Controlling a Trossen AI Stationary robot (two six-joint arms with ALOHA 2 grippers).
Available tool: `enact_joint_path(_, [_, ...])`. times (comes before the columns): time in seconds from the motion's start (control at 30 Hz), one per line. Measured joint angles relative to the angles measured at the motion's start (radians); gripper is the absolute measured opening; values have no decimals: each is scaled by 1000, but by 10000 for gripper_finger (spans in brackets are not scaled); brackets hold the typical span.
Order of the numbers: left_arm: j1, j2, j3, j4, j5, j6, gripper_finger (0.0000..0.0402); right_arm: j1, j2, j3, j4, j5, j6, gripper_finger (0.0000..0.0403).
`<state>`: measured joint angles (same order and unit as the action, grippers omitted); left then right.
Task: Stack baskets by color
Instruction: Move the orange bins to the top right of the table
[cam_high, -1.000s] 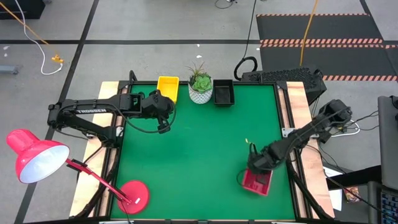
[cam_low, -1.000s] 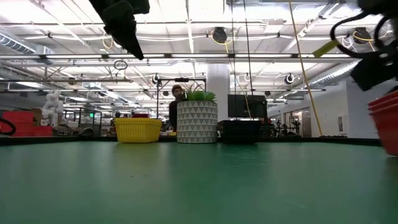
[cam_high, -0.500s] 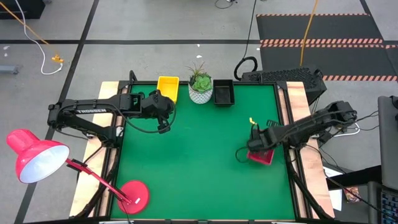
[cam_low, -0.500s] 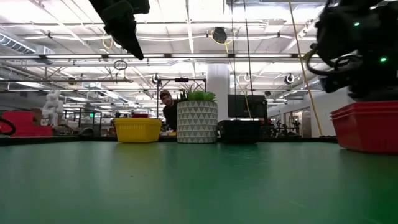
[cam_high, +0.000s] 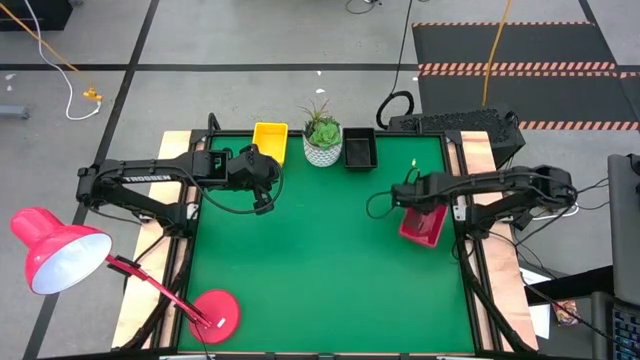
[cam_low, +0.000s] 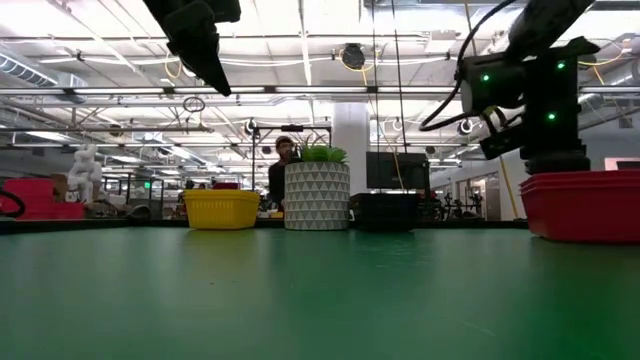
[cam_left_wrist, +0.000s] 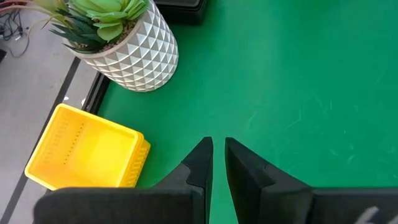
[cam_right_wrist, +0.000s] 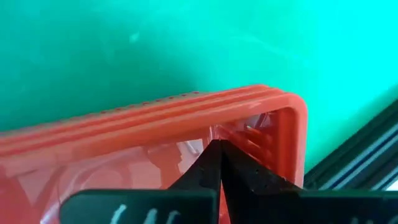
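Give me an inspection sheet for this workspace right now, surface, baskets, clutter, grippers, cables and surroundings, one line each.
Surface: green table mat, wooden side strips.
Job's things: yellow baskets and black baskets at the far edge; red baskets near the right edge, nested rims visible in the right wrist view.
Clutter: white plant pot between the yellow and black baskets; red lamp base at the near left corner.
Grippers: left gripper almost closed, holding nothing, above the mat near the yellow baskets; right gripper shut inside the red baskets.
Cables: black loop behind the table; white cable on the floor.
Surroundings: a person behind the pot, low view.
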<state>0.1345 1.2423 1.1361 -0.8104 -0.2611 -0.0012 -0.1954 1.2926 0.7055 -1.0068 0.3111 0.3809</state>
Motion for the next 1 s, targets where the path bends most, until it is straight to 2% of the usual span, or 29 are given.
enact_joint_path(0.17, [0, 0, 0, 0, 0, 4, 46, -75, -2, 0, 113, 1, 5, 0])
enact_joint_path(0.33, [0, 0, 0, 0, 0, 7, 46, -154, -3, 0, 255, 0, -60, 0])
enact_joint_path(0.6, [0, 0, 0, -1, 0, 18, 46, -306, -2, 0, 329, -2, -152, 0])
enact_joint_path(0.83, [0, 0, 0, -1, 0, 23, 46, -404, -2, 2, 510, -76, -265, 0])
enact_joint_path(1.0, [0, 0, 0, -1, 0, 24, 46, -475, -2, 2, 591, -79, -336, 0])
